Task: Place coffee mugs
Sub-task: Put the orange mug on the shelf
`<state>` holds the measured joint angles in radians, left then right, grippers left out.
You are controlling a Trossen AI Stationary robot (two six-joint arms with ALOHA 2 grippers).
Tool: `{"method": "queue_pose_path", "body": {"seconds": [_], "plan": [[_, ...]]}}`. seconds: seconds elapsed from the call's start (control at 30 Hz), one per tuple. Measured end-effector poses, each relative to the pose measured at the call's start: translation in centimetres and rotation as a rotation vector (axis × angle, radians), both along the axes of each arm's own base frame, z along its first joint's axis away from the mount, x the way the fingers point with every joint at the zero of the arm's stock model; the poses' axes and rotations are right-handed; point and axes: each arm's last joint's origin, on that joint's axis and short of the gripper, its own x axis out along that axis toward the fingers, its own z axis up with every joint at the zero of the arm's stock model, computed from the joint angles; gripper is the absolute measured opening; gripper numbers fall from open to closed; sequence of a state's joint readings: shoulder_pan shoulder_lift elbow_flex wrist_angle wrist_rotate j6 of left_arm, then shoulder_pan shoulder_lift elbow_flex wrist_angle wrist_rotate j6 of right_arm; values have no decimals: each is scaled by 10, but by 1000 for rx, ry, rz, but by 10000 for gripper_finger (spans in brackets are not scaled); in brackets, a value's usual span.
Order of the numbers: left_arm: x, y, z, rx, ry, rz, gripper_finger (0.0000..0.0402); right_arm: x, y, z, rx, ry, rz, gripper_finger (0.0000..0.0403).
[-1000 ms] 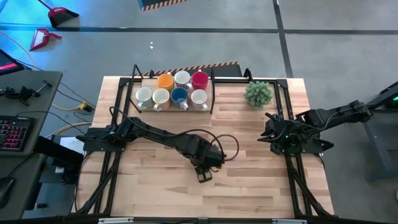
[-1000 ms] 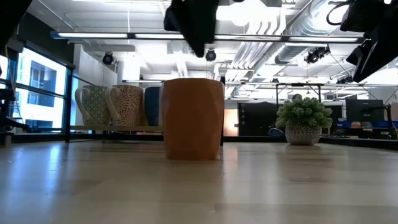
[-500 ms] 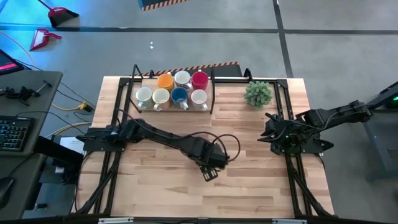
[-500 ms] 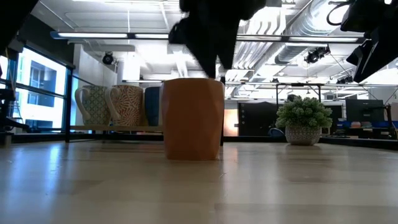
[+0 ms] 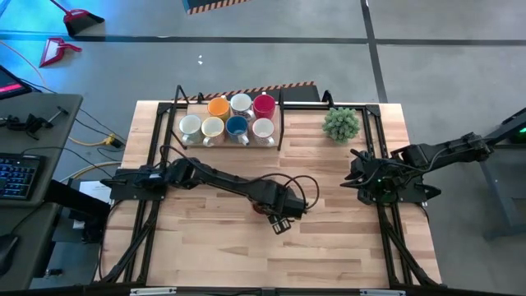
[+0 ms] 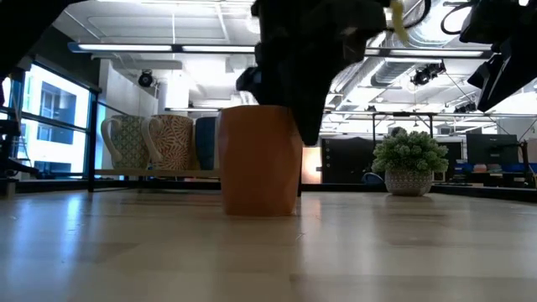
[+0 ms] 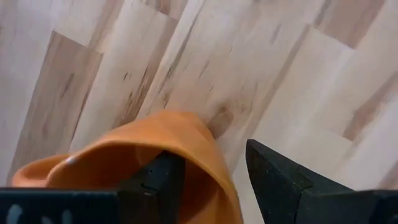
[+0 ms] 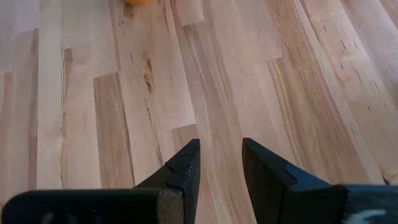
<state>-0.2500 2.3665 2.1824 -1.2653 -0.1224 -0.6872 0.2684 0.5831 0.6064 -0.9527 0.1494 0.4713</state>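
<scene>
On table middle: orange mug (image 6: 260, 159) upright, alone.
Left gripper (image 7: 208, 177): spread, straddling mug wall, not pinching.
Right gripper (image 8: 219, 165): parted, empty, parked at table's right edge.
Risk: finger snagging rim on lift, tipping mug.

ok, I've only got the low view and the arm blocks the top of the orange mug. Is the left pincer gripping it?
Observer: No. The left wrist view shows the left pincer astride the orange mug's wall, one finger inside the rim and one outside, spread rather than clamped.
Operator: How many mugs are in the rack? I count three.
Observer: Seven, by the high view: the mugs stand in two rows inside the rack.
Operator: And the right arm?
Observer: It waits by the table's right edge. The right pincer is open over bare table, holding nothing.
</scene>
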Motion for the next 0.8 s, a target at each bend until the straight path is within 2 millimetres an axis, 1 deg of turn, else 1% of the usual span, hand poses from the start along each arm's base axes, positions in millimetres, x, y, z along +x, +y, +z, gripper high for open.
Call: {"method": "queue_pose_path", "body": {"seconds": [0.1, 0.8], "plan": [[1, 1, -4, 7, 13, 3, 159, 0, 0, 0, -1, 1, 0, 99], [4, 7, -2, -6, -8, -10, 159, 0, 0, 0, -11, 3, -2, 99]]}}
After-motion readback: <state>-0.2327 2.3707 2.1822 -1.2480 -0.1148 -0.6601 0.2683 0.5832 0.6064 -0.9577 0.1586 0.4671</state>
